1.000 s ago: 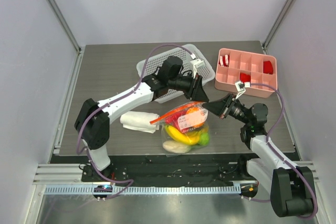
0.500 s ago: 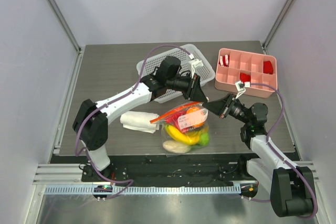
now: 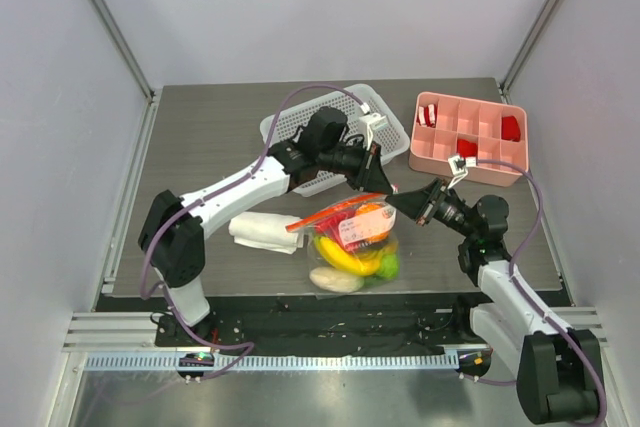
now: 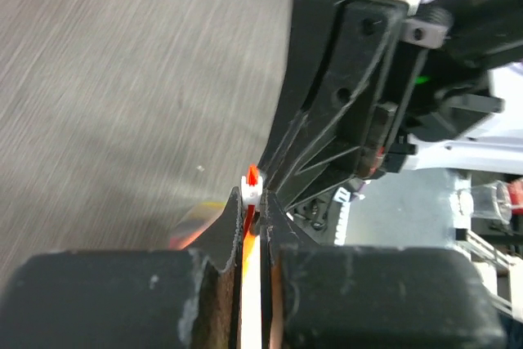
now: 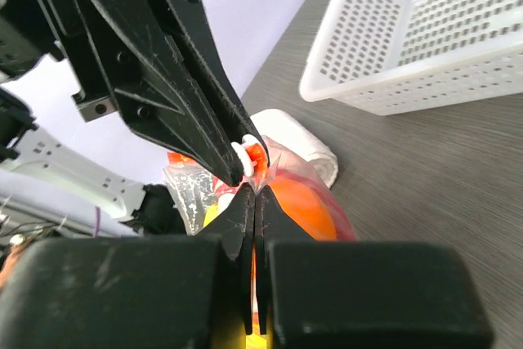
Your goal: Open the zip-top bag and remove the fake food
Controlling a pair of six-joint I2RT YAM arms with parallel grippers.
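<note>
Item 1, left gripper (image 4: 254, 217): your jaws are pressed together on the orange-red zip strip (image 4: 248, 239), which shows as a thin line in the slit between them. The white slider (image 4: 252, 190) sits just past your tips.
Item 2, right gripper (image 5: 252, 202): jaws likewise pinched flat on the top edge of the zip-top bag (image 3: 350, 237), tip to tip with the left gripper. You cannot tell how much plastic each one holds, because the fingers cover it.
Item 3, zip-top bag: hangs below both tips with its bottom on the table (image 3: 200, 137). The mouth is hidden only between the jaws; the rest of its orange-red strip shows along the top of the bag.
Item 4, fake food (image 3: 347, 258): inside the bag, under the tips. Yellow bananas, an orange piece, something green and a white piece at the bottom show; the rest is blurred by plastic.
Item 5, rolled white cloth (image 3: 265, 230): just beside the bag, on the left arm's side.
Item 6, white basket (image 3: 283, 129): beyond the left gripper, partly covered by that arm.
Item 7, pink tray (image 3: 500, 176): beyond the right gripper, contents too small to name
</note>
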